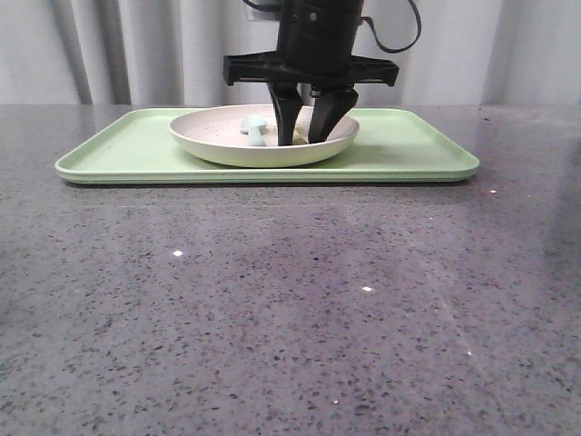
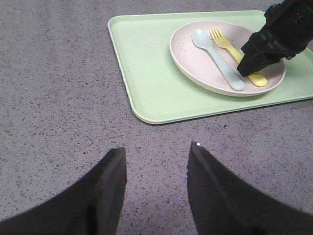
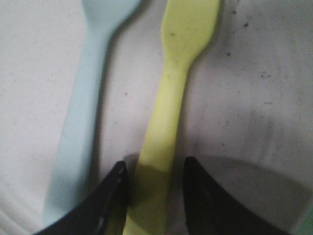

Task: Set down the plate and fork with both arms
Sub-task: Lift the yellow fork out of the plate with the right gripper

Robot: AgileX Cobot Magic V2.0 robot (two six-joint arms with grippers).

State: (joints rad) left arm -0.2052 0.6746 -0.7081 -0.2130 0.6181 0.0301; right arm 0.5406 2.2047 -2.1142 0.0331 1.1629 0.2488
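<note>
The speckled off-white plate (image 1: 218, 145) sits on the light-green tray (image 1: 118, 150); it also shows in the left wrist view (image 2: 195, 66). The yellow fork (image 2: 227, 44) lies in the plate. My right gripper (image 1: 304, 136) reaches down into the plate. In the right wrist view its jaws (image 3: 154, 169) are open astride the fork's handle (image 3: 168, 107); one finger touches the handle, the other stands a little off it. My left gripper (image 2: 157, 152) is open and empty above the bare tabletop, short of the tray's near corner. It is out of the front view.
A light-blue spoon (image 2: 217, 56) lies in the plate right beside the fork, close to my right gripper's finger (image 3: 105, 196). The tray (image 2: 146, 63) lies at the far side of the grey speckled table (image 1: 290, 309).
</note>
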